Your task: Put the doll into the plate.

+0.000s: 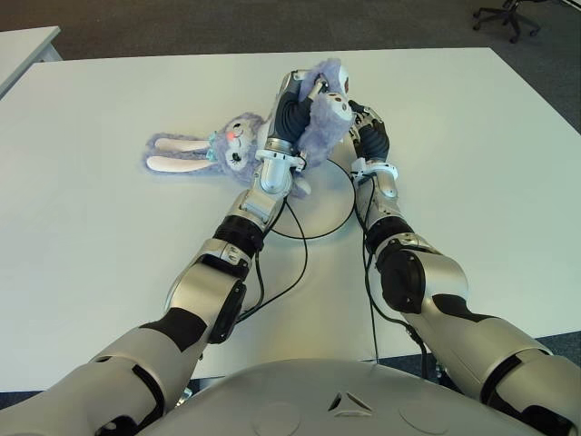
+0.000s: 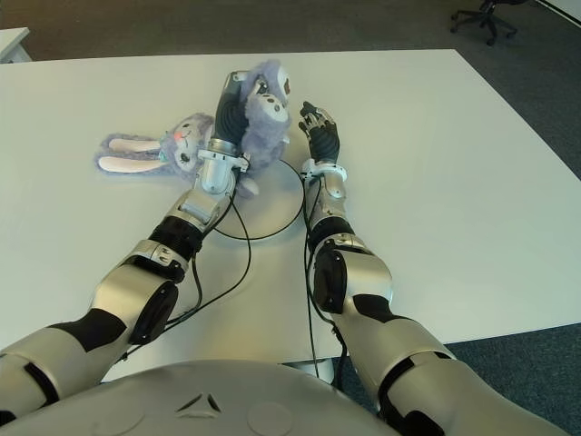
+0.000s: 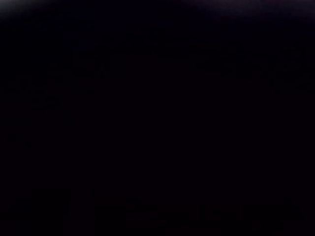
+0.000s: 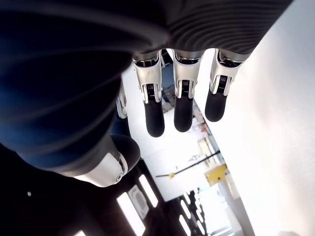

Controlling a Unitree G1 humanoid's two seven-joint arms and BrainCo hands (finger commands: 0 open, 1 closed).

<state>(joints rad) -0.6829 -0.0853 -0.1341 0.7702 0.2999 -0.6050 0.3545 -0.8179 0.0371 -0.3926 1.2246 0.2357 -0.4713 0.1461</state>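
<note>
A purple plush rabbit doll (image 1: 234, 145) lies with its head and long ears on the white table, left of the plate. Its body (image 2: 264, 113) is raised above the plate's far rim, with my left hand (image 1: 292, 107) shut around it. The plate (image 1: 323, 202) is white with a thin dark rim and sits between the forearms. My right hand (image 2: 320, 132) shows just right of the doll, over the plate's right edge, holding nothing. In the right wrist view its fingers (image 4: 182, 101) are straight and spread. The left wrist view is fully dark.
The white table (image 1: 481, 145) spreads wide on both sides of the plate. A second table's corner (image 1: 23, 45) shows at the far left. An office chair (image 1: 508, 14) stands on the carpet beyond the far right edge.
</note>
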